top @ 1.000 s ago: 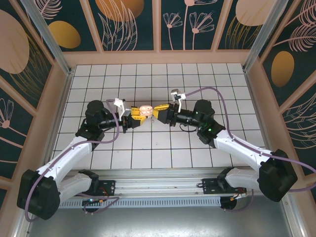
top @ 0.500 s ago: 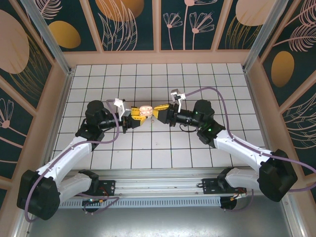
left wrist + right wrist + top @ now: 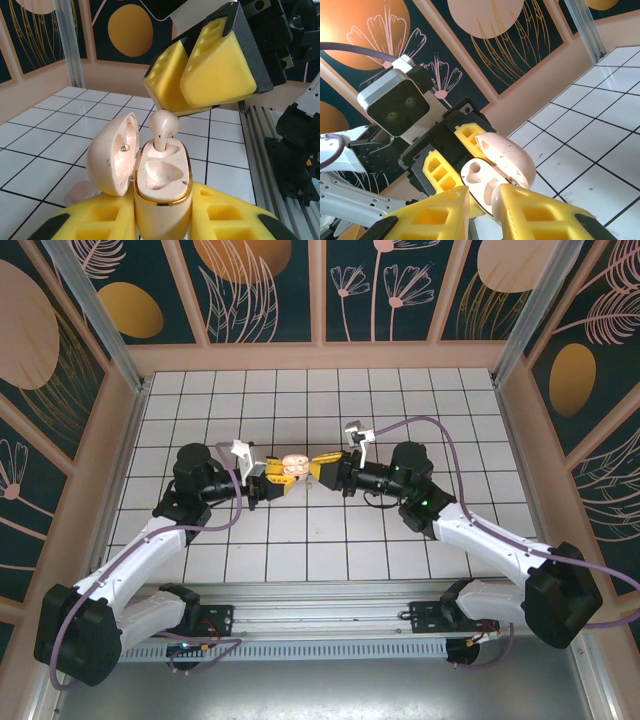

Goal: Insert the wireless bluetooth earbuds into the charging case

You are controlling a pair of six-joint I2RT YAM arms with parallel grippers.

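Note:
The charging case (image 3: 161, 200) stands upright with my left gripper (image 3: 162, 222) shut on its body and its lid (image 3: 112, 152) swung open to the left. One of the earbuds (image 3: 164, 127) stands with its stem in the far socket and its head sticking up; the near socket is empty. My right gripper (image 3: 485, 205) hovers right over it, jaws a narrow gap apart. The earbud (image 3: 495, 197) lies against the inner edge of one of the fingers (image 3: 545, 215); the other finger is clear of it. From above, the case (image 3: 293, 464) sits between both grippers, mid-table.
A pale round blurred shape (image 3: 82, 191) lies on the tile under the open lid. The white gridded table (image 3: 330, 540) has free tiles all round the grippers. Patterned walls enclose it, and a metal rail (image 3: 320, 615) runs along the near edge.

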